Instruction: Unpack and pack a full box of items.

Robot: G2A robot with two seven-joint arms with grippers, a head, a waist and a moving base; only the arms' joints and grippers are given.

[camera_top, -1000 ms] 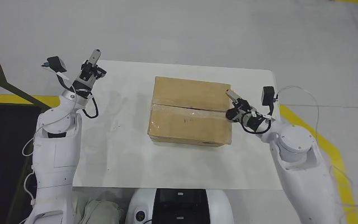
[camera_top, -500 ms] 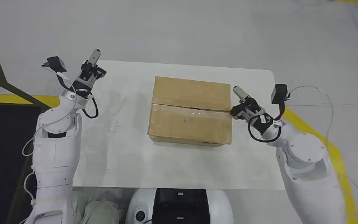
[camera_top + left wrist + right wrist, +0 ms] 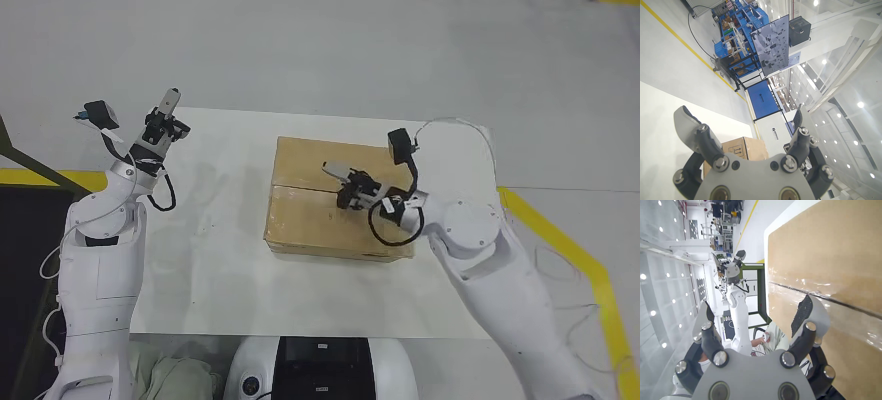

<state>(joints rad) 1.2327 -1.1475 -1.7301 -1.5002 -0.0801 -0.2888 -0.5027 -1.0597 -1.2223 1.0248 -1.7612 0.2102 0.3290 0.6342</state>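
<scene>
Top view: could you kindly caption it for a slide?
Right gripper open over the sealed cardboard box; left gripper open, held aside.

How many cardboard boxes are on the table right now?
1: a closed, taped cardboard box in the middle of the table, with the right pincer over its seam.

The left claw (image 3: 741, 110) hides much of the box (image 3: 750, 148) behind it.

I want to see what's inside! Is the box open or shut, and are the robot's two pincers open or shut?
Box: shut, flaps down, shiny tape across the middle seam.
Left pincer: open, holding nothing, over a far corner of the table.
Right pincer: open, holding nothing, above the box top by the seam.
</scene>
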